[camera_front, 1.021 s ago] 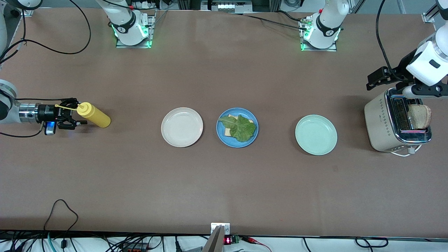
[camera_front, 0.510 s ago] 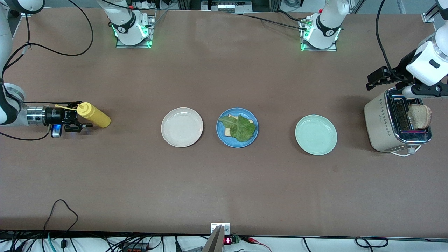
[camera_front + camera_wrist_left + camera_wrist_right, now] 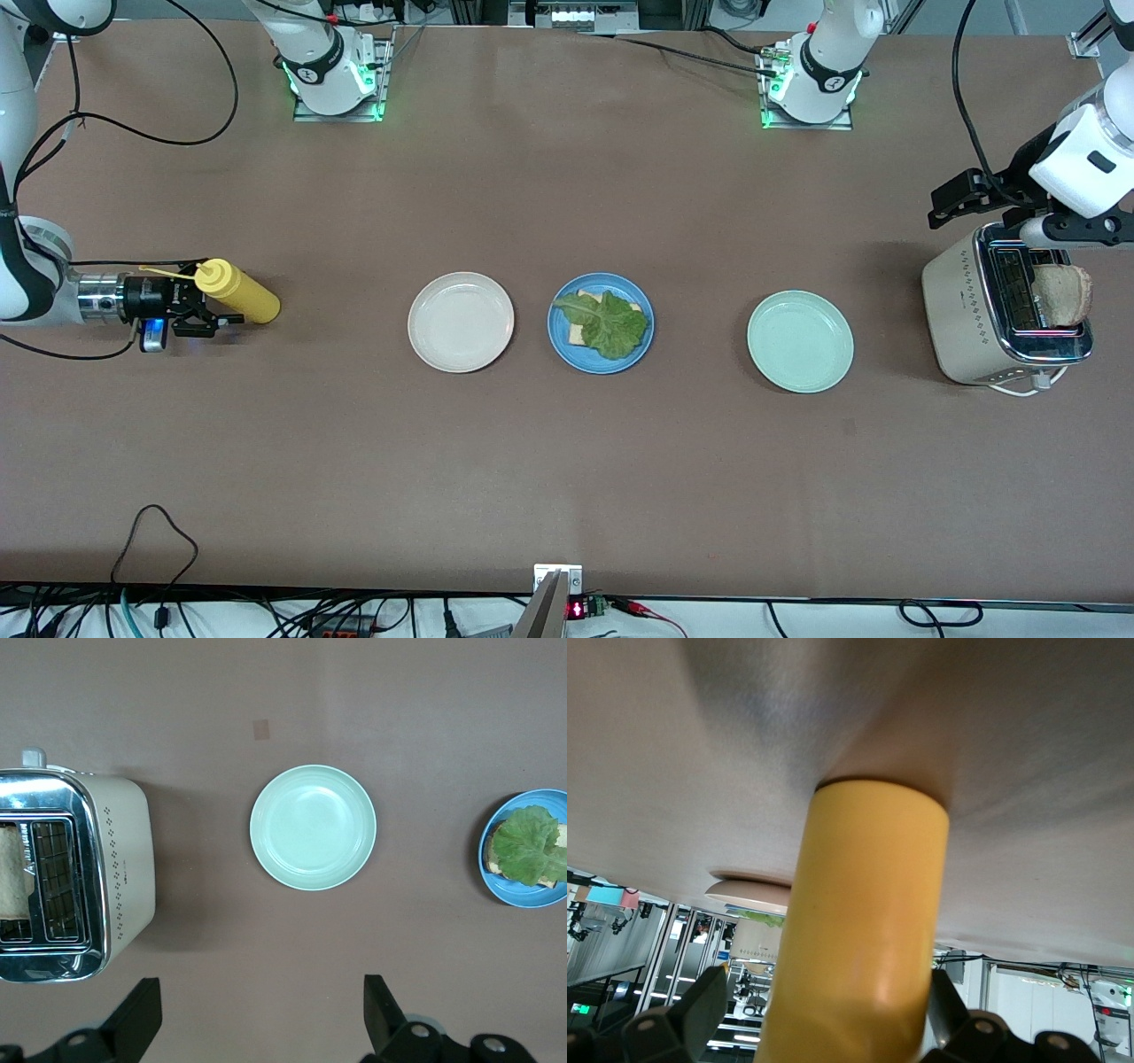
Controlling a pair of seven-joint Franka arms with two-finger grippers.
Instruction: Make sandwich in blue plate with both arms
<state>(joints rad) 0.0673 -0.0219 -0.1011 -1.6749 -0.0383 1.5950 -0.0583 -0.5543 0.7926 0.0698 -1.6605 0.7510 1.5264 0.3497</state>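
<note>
Landmark for all positions: blue plate (image 3: 601, 322), mid-table

- Right gripper (image 3: 197, 305): at the right arm's end of the table, well apart from the blue plate. Its fingers sit either side of the yellow bottle (image 3: 237, 291); in the right wrist view they flank the body with a gap showing, so spread, not clamped. You have no grip on it yet
- White plate (image 3: 461, 321): just beside the blue plate, toward the right arm's end
- Sandwich (image 3: 602, 323): on the blue plate, one bread slice with a lettuce leaf on top. No top slice yet
- Green plate (image 3: 800, 341): near the blue plate, toward the left arm's end
- Toaster (image 3: 1005, 310): at the left arm's end, well apart from the blue plate, with a bread slice (image 3: 1061, 294) standing up in the slot
- Left gripper (image 3: 263, 1019): hangs over the table by the toaster, fingers wide apart, holding nothing

Handling, my judgement: the slice looks light, stiff enough but crumbly. Take it by the exposed upper edge across its thin faces, gently. The lettuce is limp and loose; expect it to slide when you set the slice down
</note>
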